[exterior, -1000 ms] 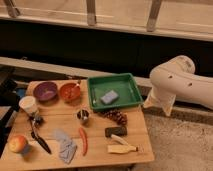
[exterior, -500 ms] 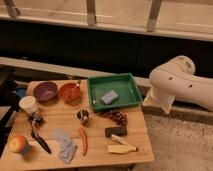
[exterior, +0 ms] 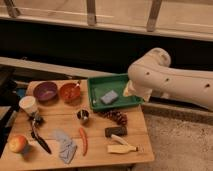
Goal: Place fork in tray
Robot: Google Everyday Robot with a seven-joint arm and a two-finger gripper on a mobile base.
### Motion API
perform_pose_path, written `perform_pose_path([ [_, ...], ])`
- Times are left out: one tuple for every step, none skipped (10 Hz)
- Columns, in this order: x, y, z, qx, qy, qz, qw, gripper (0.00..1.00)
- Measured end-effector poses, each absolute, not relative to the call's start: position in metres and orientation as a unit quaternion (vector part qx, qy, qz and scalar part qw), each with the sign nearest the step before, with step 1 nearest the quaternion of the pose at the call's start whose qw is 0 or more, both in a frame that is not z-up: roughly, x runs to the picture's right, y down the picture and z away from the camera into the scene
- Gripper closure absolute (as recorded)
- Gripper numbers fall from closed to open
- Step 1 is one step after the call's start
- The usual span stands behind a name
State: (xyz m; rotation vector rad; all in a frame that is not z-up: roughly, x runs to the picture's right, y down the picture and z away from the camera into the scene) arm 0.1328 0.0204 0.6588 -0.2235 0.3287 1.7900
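Note:
The green tray (exterior: pixel 115 80) sits at the back right of the wooden table (exterior: pixel 97 127), with a grey-blue sponge (exterior: pixel 109 97) in it. A thin silvery utensil that looks like the fork (exterior: pixel 76 86) leans out of the orange bowl (exterior: pixel 68 93) at its right rim, just left of the tray. My white arm reaches in from the right. Its tip, the gripper (exterior: pixel 131 91), hangs over the tray's right edge, well away from the fork.
Near the orange bowl are a purple bowl (exterior: pixel 46 91) and a white cup (exterior: pixel 28 105). An apple (exterior: pixel 18 143), black-handled utensil (exterior: pixel 39 140), grey cloth (exterior: pixel 64 145), orange carrot-like piece (exterior: pixel 83 141), metal cup (exterior: pixel 83 115), dark block (exterior: pixel 115 131) and yellowish-handled tool (exterior: pixel 122 148) fill the front.
My arm has swung left, bringing its tip from beside the table to over the tray's right edge. Nothing on the table has moved.

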Motion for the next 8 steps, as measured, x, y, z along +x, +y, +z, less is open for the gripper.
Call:
perform_pose_path([
  [0.108,0.013,0.654,-0.108,0.118,0.764,0.625,0.33],
  [0.093,0.009,0.651,-0.115,0.102,0.757,0.635,0.33],
  [0.095,0.009,0.651,-0.114,0.103,0.757,0.635,0.33],
  [0.097,0.009,0.651,-0.113,0.104,0.758,0.634,0.33],
  [0.096,0.009,0.651,-0.113,0.103,0.758,0.634,0.33],
  [0.095,0.009,0.651,-0.112,0.103,0.757,0.636,0.33],
  [0.095,0.004,0.652,-0.11,0.095,0.76,0.634,0.33],
  [0.094,-0.004,0.657,-0.11,0.087,0.759,0.636,0.33],
])
